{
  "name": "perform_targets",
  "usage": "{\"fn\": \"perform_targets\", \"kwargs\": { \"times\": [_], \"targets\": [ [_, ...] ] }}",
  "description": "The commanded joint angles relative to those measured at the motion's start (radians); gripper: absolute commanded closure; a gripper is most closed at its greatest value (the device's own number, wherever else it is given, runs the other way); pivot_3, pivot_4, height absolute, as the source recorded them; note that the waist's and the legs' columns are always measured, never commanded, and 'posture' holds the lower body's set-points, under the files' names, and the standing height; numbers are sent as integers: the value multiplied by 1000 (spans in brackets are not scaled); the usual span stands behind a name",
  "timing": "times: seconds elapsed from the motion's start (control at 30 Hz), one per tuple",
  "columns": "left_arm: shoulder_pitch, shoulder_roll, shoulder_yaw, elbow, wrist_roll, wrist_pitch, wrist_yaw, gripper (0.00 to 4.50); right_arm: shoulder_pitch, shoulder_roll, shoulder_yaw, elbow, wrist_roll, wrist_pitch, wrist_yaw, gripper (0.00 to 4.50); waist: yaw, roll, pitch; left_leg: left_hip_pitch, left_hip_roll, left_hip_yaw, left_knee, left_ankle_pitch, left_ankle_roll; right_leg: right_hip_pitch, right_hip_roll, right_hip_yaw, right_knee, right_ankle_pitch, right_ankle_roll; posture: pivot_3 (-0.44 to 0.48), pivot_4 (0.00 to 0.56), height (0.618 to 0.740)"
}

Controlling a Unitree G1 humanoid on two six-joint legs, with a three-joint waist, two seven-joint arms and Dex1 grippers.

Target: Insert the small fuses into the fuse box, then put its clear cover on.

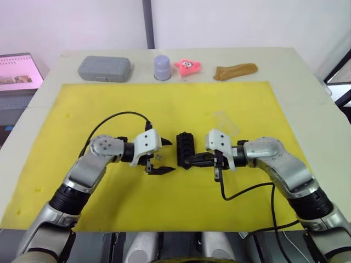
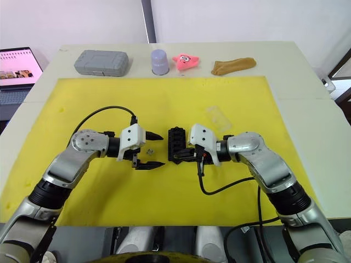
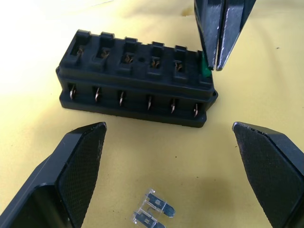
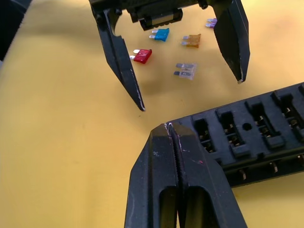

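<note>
— Fuse box, the small black rectangular plastic block with a row of slots (image 1: 185, 147), where does it sit?
— On the yellow mat (image 1: 164, 104) covering the tabletop (image 1: 307, 87), between the two hands.
— And the right hand (image 3: 214, 65)?
— Its two black fingers are pressed together on a green blade fuse (image 3: 204, 71) at the end slot of the box.
— The left hand (image 1: 159, 156)?
— Spread wide, holding nothing, just beside the box. Near it on the mat lie a clear-grey fuse (image 4: 186, 70), a red fuse (image 4: 142, 56), a teal fuse (image 4: 161, 34) and an amber fuse (image 4: 192, 41).
— The cover?
— A transparent rectangular plastic lid (image 1: 225, 121) lies on the mat behind the right hand, apart from the box.
</note>
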Motion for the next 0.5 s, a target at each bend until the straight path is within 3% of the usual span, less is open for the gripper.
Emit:
{"fn": "perform_targets", "kwargs": {
  "times": [0.03, 0.5],
  "targets": [
    [-23, -2, 23, -12, -14, -1, 4, 0, -61, 13, -80, -56, 74, 60, -23, 4485, -1, 0, 0, 0, 0, 0, 0, 0, 0, 0, 0, 0, 0, 0, 0, 0, 150, 740],
    [-36, -8, 23, 4, -11, -7, 3, 0, -30, 16, -29, -13, 31, 21, -35, 4485, -1, 0, 0, 0, 0, 0, 0, 0, 0, 0, 0, 0, 0, 0, 0, 0, 150, 740]
  ]
}}
